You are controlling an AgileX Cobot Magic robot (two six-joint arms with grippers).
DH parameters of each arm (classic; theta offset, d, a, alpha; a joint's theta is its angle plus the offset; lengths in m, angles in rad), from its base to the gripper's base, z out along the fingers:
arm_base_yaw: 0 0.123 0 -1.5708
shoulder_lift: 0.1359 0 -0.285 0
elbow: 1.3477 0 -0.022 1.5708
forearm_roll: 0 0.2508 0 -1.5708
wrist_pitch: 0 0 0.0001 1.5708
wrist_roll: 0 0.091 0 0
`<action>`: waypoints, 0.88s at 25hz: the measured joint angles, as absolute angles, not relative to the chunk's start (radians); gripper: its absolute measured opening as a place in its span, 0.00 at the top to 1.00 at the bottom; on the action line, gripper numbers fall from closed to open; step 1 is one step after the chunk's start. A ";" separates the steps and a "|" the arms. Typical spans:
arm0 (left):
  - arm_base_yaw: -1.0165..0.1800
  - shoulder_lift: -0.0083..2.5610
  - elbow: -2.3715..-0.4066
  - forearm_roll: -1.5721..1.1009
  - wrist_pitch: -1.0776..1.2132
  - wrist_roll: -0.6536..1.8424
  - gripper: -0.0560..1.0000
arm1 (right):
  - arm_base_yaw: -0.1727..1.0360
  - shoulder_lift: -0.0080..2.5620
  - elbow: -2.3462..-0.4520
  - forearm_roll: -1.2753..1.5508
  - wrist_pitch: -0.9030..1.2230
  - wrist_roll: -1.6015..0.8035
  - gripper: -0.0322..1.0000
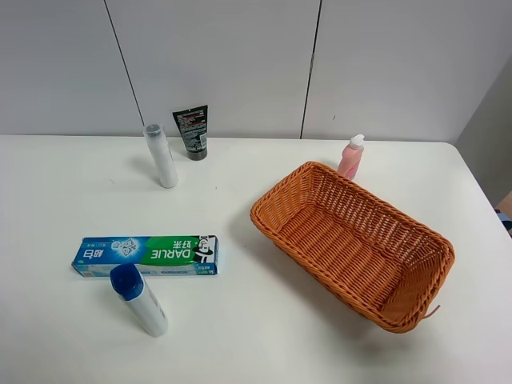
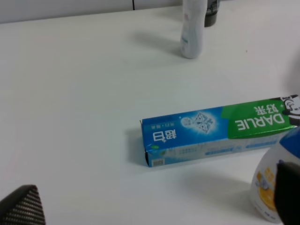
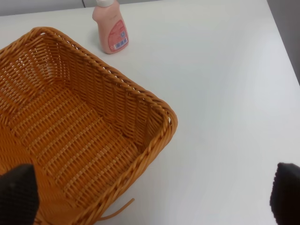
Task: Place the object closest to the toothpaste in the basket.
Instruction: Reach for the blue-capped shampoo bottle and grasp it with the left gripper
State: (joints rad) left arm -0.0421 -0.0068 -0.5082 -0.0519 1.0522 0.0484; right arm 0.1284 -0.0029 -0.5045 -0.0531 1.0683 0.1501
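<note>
- Lying flat on the white table (image 1: 240, 344) in the high view is the toothpaste box (image 1: 146, 255), towards the left side.
- Just in front of it stands the blue-capped bottle (image 1: 139, 298). Its cap shows against the box's near edge, though I cannot tell whether the two touch. No other item lies as close to the box.
- The basket (image 1: 344, 248) sits well apart on the right, set at an angle, with nothing in it.
- A white bottle (image 1: 161, 156) and a black tube (image 1: 192, 132) stand near the back wall, and a pink bottle (image 1: 351, 157) stands just behind the basket's far corner.
- The left wrist view shows the left gripper (image 2: 154, 199) spread wide above the table and holding nothing, with one dark tip at each side of the picture.
- In that view the toothpaste box lies between the tips, further out. The blue-capped bottle is just beside the box, partly hidden behind one tip.
- The right wrist view shows the right gripper (image 3: 151, 193) also spread wide and holding nothing. It hovers in front of the basket, and the pink bottle stands upright beyond the rim.
</note>
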 joint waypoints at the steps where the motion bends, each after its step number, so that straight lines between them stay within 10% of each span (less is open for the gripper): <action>1: -0.042 -0.007 -0.508 -0.052 1.052 0.048 0.01 | 0.128 -0.003 -0.505 -0.053 1.068 0.150 0.01; 22: -0.042 0.010 -0.508 -0.052 1.052 0.048 0.01 | 0.128 -0.003 -0.505 -0.053 1.068 0.150 0.01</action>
